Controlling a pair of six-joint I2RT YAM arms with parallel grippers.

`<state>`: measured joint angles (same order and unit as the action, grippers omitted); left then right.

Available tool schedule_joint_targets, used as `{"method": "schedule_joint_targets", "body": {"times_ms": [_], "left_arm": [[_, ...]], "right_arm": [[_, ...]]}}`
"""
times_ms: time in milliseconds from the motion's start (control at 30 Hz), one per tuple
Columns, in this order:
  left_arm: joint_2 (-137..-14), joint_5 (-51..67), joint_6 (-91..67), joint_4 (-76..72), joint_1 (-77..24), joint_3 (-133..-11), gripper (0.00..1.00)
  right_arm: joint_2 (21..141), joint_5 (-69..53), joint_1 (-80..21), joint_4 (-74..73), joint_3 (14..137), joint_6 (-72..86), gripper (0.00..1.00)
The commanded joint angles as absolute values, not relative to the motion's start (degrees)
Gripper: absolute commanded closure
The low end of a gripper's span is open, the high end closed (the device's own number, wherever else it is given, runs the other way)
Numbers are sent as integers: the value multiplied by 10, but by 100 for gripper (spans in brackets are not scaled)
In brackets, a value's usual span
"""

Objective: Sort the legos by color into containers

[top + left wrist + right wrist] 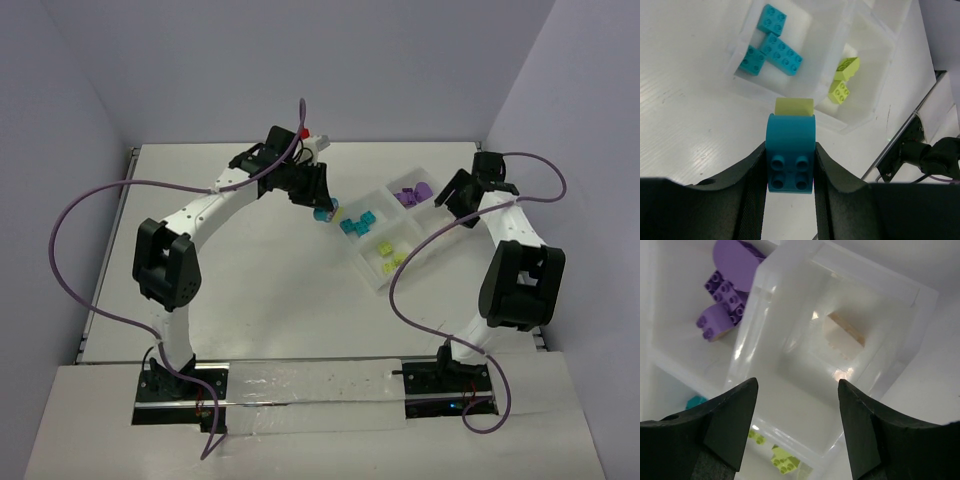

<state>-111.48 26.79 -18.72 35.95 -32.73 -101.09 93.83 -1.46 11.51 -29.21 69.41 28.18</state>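
Near the middle of the top view, a cyan and lime pair is squeezed in the left pincer, just left of the tray. Cyan, lime and purple legos are already sorted inside. Further right, the right pincer is spread apart, empty. Only this pair seems left.

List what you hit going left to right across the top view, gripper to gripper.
Order: left gripper, shut on a cyan-and-lime brick → loose cyan bricks → purple bricks → right gripper, open.
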Motion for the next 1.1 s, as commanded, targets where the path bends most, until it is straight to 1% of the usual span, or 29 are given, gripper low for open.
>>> {"method": "schedule_joint_targets", "body": {"times_ms": [0, 100, 167, 233, 333, 467, 600, 733, 967, 1067], "left_arm": [[-1129, 289, -184, 365, -335, -1076, 100], [-1139, 332, -194, 355, -335, -1100, 100], [-1139, 403, -213, 333, -329, -1101, 100], [-1131, 474, -258, 270, -323, -1083, 100], [-1119, 502, -301, 204, -323, -1063, 100], [-1114, 523, -319, 186, -323, -1060, 100], [-1109, 558, -337, 155, -323, -1048, 100], [-1109, 586, -369, 110, -323, -1035, 100], [-1119, 635, -406, 55, -323, -1033, 100], [-1119, 661, -430, 23, -323, -1025, 100]], "right_arm": [[847, -54, 113, -257, 706, 262, 28], [806, -145, 112, -245, 696, 254, 28], [794, -189, 108, -249, 701, 249, 28], [784, -263, 97, -244, 707, 233, 28], [768, -354, 71, -237, 701, 202, 27], [765, -412, 16, -245, 694, 163, 26], [786, -484, -36, -253, 707, 147, 25], [807, -537, -53, -236, 721, 159, 25], [830, -589, -53, -202, 716, 178, 32], [834, -624, -52, -164, 708, 198, 41]]}}
